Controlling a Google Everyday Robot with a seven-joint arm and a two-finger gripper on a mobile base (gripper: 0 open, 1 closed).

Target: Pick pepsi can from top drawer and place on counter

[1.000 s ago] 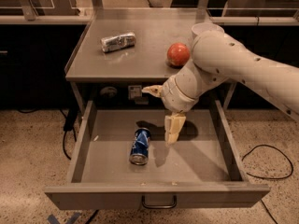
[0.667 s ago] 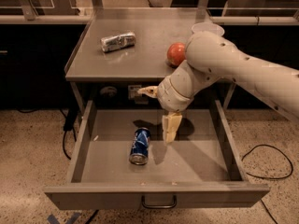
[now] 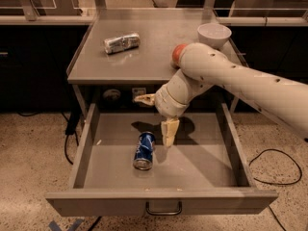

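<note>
Blue with silver ends, the pepsi can lies on its side on the floor of the top drawer, near the middle of the frame, one end pointing toward the drawer's front panel. The drawer is pulled fully out below the table.

The gripper hangs inside the drawer just above and to the right of the can. Its cream fingers are spread wide, one pointing down beside the can and the other reaching left under the table's edge. They hold nothing.

The step in hand looks like the approach to the grasp. To do it well, the gripper should shift a little toward the lower left of the frame. The can's round body should then sit between the two fingers, across its narrow width and not end to end. Descent should be slow, since a touch on the side would probably roll it. Closing at mid-length should keep it level for the lift.

On the table a crinkled silver can sits at upper left, and a red round thing and a white bowl at upper right. The centre looks the safer spot for placing.
</note>
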